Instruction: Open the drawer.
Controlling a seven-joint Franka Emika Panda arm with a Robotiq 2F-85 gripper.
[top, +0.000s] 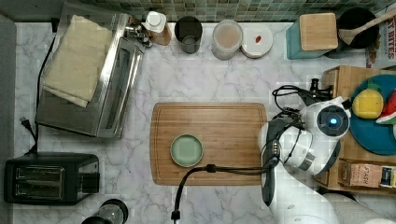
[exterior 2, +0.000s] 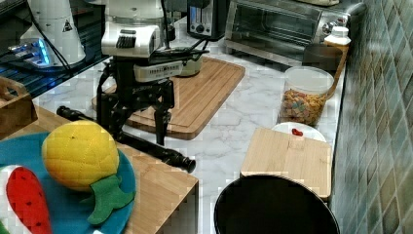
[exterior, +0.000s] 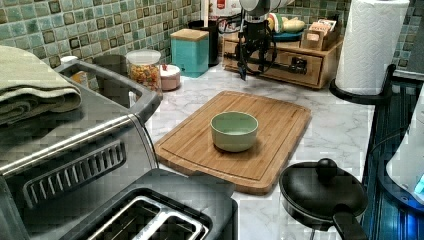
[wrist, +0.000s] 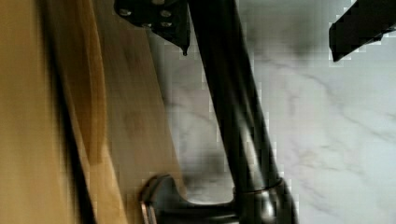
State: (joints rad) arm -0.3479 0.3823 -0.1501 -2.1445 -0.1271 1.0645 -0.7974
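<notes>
The drawer [exterior: 312, 74] is the light-wood front panel in the wooden unit [top: 344, 78] at the top view's right. Its long black bar handle [exterior 2: 171, 156] runs across the front. My gripper [exterior 2: 139, 136] hangs over the handle, open, one finger on each side of the bar. In the wrist view the handle [wrist: 233, 121] passes between the two fingertips of the gripper [wrist: 259, 52], closer to one finger, with the wood panel [wrist: 121, 116] beside it. In the left view the gripper [exterior: 251, 70] is in front of the drawer. I cannot tell whether a finger touches the bar.
A blue plate [exterior 2: 122, 195] with plush fruit [exterior 2: 80, 155] lies on top of the wooden unit. A bamboo cutting board [top: 233, 121] carries a green bowl [top: 187, 150]. Around are a toaster oven [top: 93, 93], toaster [top: 49, 178], jars [top: 227, 38], a teal canister [exterior: 190, 50] and a paper towel roll [exterior: 369, 45].
</notes>
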